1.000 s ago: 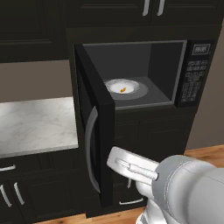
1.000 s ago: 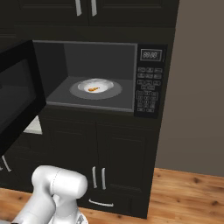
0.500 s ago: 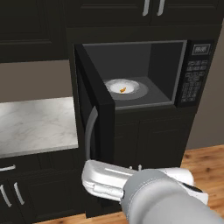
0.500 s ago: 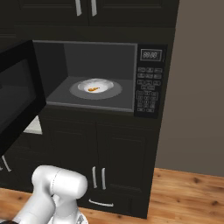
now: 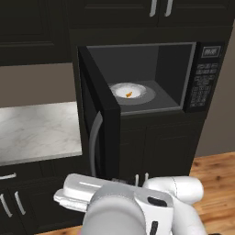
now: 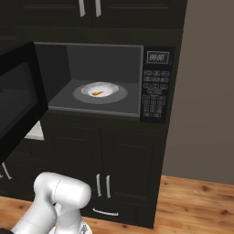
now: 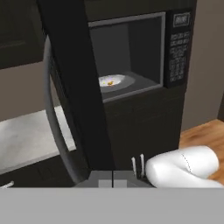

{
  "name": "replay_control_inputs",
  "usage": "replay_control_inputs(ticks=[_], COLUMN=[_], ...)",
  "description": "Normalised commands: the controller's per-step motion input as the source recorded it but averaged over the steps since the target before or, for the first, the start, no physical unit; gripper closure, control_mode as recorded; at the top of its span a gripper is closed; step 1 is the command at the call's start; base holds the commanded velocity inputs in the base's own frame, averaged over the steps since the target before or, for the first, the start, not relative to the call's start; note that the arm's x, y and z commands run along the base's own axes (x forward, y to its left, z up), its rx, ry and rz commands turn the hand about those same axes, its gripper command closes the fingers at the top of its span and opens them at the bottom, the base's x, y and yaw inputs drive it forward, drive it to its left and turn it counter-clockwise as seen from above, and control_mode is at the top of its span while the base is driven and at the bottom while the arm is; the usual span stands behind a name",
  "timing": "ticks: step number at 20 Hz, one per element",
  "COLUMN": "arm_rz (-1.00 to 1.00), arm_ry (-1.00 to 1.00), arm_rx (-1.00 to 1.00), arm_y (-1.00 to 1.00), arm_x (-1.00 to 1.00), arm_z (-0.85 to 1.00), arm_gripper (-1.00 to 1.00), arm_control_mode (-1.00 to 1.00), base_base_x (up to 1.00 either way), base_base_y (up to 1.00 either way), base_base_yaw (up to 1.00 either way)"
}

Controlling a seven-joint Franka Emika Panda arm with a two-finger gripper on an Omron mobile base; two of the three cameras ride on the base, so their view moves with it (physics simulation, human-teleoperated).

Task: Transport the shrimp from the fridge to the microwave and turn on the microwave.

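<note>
The black microwave [image 5: 203, 78] [image 6: 155, 82] stands open, its windowed door [image 5: 98, 105] [image 7: 74, 87] swung out to the left with the curved silver handle [image 5: 95, 142] [image 7: 52, 118] facing me. The tiny orange shrimp [image 5: 129, 94] [image 6: 97, 93] [image 7: 110, 82] lies in the white round bowl [image 5: 143, 94] [image 6: 112, 89] inside. My gripper [image 7: 113, 180] hangs low in front of the door's edge, below the cavity, shut with nothing between its fingers. Its white hand [image 5: 78, 193] shows at the lower left. The fridge is out of view.
A marble counter [image 5: 36, 131] lies left of the microwave, partly behind the open door. Dark cabinets with silver handles [image 6: 103, 185] stand below, more cabinets above. Wooden floor [image 6: 192, 201] and a grey wall [image 6: 205, 91] lie to the right.
In the left base view my hand has swung left and lower, from in front of the lower cabinets to below the open door. The shrimp and door have not moved.
</note>
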Motion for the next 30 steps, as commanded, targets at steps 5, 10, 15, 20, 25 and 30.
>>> replay_control_inputs(ticks=[5, 10, 15, 20, 25, 30], arm_rz=[-0.12, -0.12, -0.12, -0.12, -0.12, -0.12], arm_ry=[0.00, 0.00, 0.00, 0.00, 0.00, 0.00], arm_rx=[-0.16, -0.15, -0.13, -0.12, -0.11, -0.10], arm_y=[0.23, 0.24, 0.21, 0.20, 0.20, 0.20], arm_x=[0.23, 0.27, 0.28, 0.29, 0.31, 0.35], arm_z=[-0.33, -0.32, -0.25, -0.23, -0.22, -0.22], arm_gripper=[1.00, 1.00, 1.00, 1.00, 1.00, 1.00], arm_control_mode=[-1.00, -1.00, -1.00, -1.00, -1.00, -1.00], base_base_x=[0.00, 0.00, 0.00, 0.00, 0.00, 0.00], base_base_y=[0.00, 0.00, 0.00, 0.00, 0.00, 0.00], base_base_yaw=[0.00, 0.00, 0.00, 0.00, 0.00, 0.00])
